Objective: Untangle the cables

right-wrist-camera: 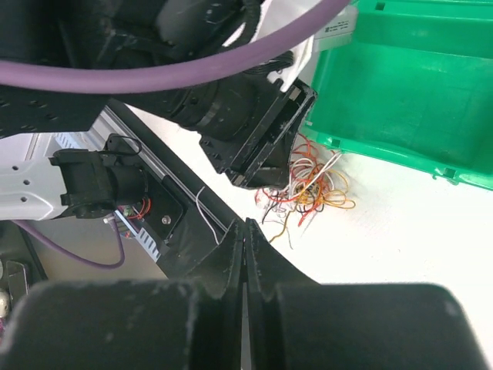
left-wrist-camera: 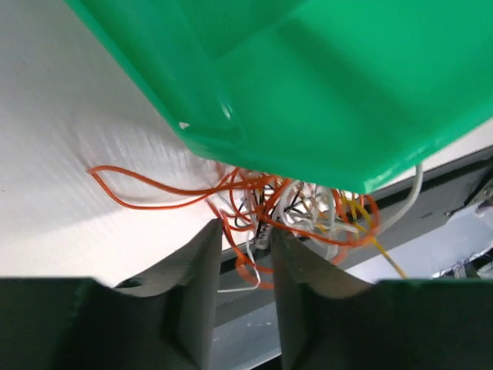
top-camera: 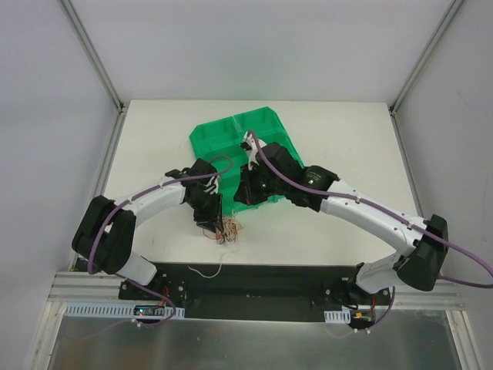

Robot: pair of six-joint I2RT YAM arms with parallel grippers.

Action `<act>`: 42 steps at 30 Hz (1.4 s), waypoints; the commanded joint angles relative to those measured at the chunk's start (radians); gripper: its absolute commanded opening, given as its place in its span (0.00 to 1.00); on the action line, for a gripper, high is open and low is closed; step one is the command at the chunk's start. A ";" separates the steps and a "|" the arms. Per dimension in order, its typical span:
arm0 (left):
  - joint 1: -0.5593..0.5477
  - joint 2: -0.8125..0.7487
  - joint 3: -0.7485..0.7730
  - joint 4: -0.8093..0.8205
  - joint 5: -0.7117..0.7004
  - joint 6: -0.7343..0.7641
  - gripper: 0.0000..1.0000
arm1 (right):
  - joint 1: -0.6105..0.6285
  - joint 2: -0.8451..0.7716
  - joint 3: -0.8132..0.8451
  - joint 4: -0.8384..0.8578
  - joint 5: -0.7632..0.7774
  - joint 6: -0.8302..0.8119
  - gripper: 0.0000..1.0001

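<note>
Where L end effector (left-wrist-camera: 243, 231) gapes — cables (left-wrist-camera: 293, 208) partly inside.

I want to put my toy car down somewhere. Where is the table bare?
The white table is bare left of the green tray and right of it, up to both far corners. It is crowded in front of the tray, where the left claw sits over the cables.
</note>
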 commanded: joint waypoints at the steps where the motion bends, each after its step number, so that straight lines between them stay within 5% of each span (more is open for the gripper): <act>1: 0.002 0.036 0.033 -0.009 -0.089 0.001 0.21 | 0.001 -0.077 0.065 -0.007 0.026 -0.003 0.00; 5: 0.038 0.009 -0.008 -0.014 -0.094 -0.009 0.00 | 0.000 -0.112 0.166 -0.096 0.082 -0.038 0.00; 12: 0.226 -0.152 -0.120 -0.058 -0.147 -0.032 0.00 | -0.029 -0.220 0.350 -0.222 0.294 -0.122 0.00; 22: 0.420 -0.176 -0.077 -0.205 -0.357 -0.036 0.00 | -0.105 -0.304 0.636 -0.403 0.916 -0.420 0.00; 33: 0.624 -0.116 -0.033 -0.221 -0.466 -0.018 0.00 | -0.109 -0.421 0.723 -0.126 1.253 -0.758 0.00; 42: 0.717 -0.087 0.024 -0.221 -0.551 0.042 0.00 | -0.108 -0.432 0.783 0.136 1.325 -1.108 0.00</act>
